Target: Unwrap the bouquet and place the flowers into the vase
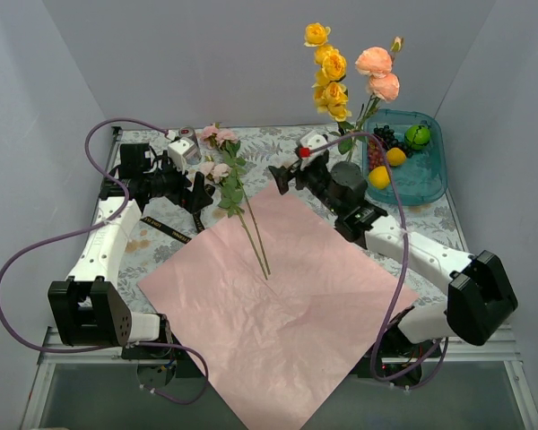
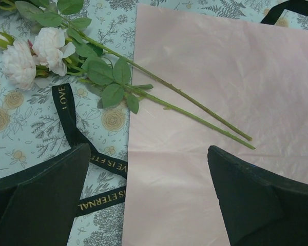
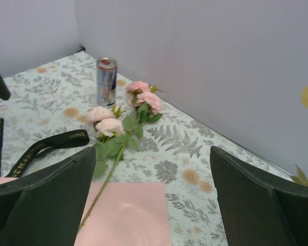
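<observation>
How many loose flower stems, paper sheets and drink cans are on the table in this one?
Loose flower stems: 2
Paper sheet: 1
Drink can: 1
Total: 4

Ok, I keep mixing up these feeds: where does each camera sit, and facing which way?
Top external: above and behind both arms, looking down on them and the paper sheet.
Left wrist: on the left gripper, looking down at the ribbon; its open fingers show.
Right wrist: on the right gripper, facing out toward the drink can; open fingers show.
Shared: both wrists see the pale pink flowers.
</observation>
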`<state>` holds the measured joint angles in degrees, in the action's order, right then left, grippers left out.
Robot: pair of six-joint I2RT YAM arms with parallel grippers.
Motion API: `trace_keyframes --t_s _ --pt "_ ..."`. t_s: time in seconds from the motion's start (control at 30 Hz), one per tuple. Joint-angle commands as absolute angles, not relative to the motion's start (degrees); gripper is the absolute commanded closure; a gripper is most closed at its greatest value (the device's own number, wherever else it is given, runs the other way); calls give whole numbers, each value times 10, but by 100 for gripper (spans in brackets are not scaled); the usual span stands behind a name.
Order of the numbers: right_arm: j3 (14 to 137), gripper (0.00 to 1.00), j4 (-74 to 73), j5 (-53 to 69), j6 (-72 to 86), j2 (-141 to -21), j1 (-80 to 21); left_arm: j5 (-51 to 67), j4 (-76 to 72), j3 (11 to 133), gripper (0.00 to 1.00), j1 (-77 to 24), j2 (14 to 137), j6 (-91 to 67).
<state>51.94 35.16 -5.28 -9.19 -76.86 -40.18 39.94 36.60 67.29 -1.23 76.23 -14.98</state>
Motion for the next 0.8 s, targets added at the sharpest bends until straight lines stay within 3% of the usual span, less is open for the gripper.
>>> trace_keyframes --t_s 0.0,0.1,0.3,0.6,0.77 --pt "704 2 185 -44 -99 -851 -439 420 354 688 2 -11 747 -187" --pt "798 2 64 -50 -83 -952 -447 425 334 682 2 -10 744 -210" --pt "1125 5 -231 -160 -57 -1198 -448 415 337 666 2 -6 722 -214" --pt "1082 29 -147 -129 -16 -1252 -436 415 344 667 2 24 713 -207" --pt "1058 31 -116 -105 -7 -1272 -436 415 340 659 2 27 708 -198"
